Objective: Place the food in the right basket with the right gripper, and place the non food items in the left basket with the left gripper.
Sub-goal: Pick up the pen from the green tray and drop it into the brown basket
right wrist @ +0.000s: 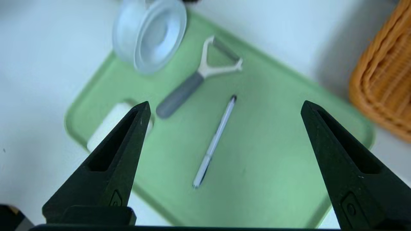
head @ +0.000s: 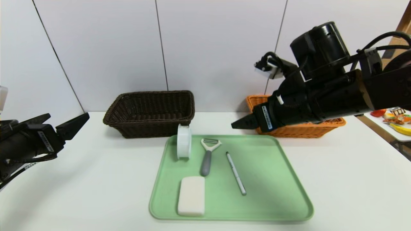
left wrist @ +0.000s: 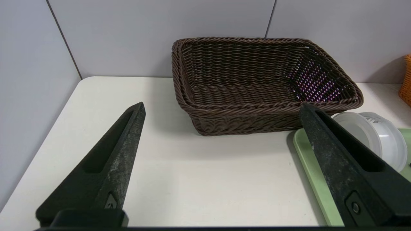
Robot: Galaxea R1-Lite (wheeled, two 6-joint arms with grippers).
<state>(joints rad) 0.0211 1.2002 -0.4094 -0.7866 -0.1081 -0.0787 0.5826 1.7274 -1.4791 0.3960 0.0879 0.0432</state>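
The non food items lie on a green tray [head: 273, 179]: a white round disc case [head: 184, 141] on edge, a white peeler with a grey handle [head: 207, 157], a thin white pen [head: 236, 173] and a white rounded block [head: 191, 195]. The dark brown left basket [head: 151, 112] stands behind the tray and looks empty in the left wrist view [left wrist: 257, 83]. The orange right basket [head: 298, 130] is partly hidden behind my right arm. My right gripper [head: 237, 124] hangs open and empty above the tray's far right, over the pen [right wrist: 215, 141]. My left gripper [head: 69, 116] is open and empty at the far left. The two food cartons are out of view.
A wall stands right behind both baskets. A side table with colourful toy food [head: 396, 122] is at the far right. Bare white table [head: 80, 192] lies to the left and right of the tray.
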